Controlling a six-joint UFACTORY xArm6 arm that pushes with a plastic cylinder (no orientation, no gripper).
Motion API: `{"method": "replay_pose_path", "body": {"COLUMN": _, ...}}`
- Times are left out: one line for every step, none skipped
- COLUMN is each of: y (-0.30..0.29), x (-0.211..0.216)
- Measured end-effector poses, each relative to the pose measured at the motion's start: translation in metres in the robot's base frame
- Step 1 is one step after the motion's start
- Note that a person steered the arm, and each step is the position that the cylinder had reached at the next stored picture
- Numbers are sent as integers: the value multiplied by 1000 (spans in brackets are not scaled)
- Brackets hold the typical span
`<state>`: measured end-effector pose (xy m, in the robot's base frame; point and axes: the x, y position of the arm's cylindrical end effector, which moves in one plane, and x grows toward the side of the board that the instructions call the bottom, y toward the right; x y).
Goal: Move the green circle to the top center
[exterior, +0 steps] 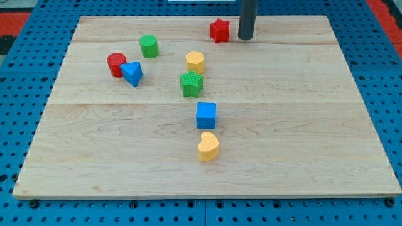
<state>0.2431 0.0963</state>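
The green circle (149,46) is a short green cylinder standing on the wooden board (301,125) at the upper left of centre. My tip (245,37) is the lower end of the dark rod at the view's top, right of centre. It stands far to the right of the green circle and just right of the red star (219,30), close to it but apart.
A red cylinder (116,64) and a blue triangle (132,73) touch at the left. A yellow hexagon (195,62), green star (191,83), blue cube (206,115) and yellow heart (208,146) run down the middle. Blue pegboard surrounds the board.
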Motion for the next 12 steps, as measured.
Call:
{"method": "replay_pose_path", "body": {"y": -32, "x": -9}}
{"method": "replay_pose_path", "body": {"y": -84, "x": -5}}
{"method": "replay_pose_path", "body": {"y": -40, "x": 9}}
{"method": "replay_pose_path", "body": {"y": -77, "x": 59}}
{"method": "replay_pose_path", "body": {"y": -162, "x": 58}}
{"method": "replay_pose_path", "body": {"y": -236, "x": 55}}
{"method": "replay_pose_path", "body": {"y": -255, "x": 71}}
{"method": "replay_pose_path", "body": {"y": -302, "x": 68}}
{"method": "replay_pose_path", "body": {"y": -280, "x": 20}}
{"method": "replay_pose_path", "body": {"y": -292, "x": 9}}
{"method": "replay_pose_path", "body": {"y": -306, "x": 7}}
{"method": "replay_pose_path", "body": {"y": -271, "x": -5}}
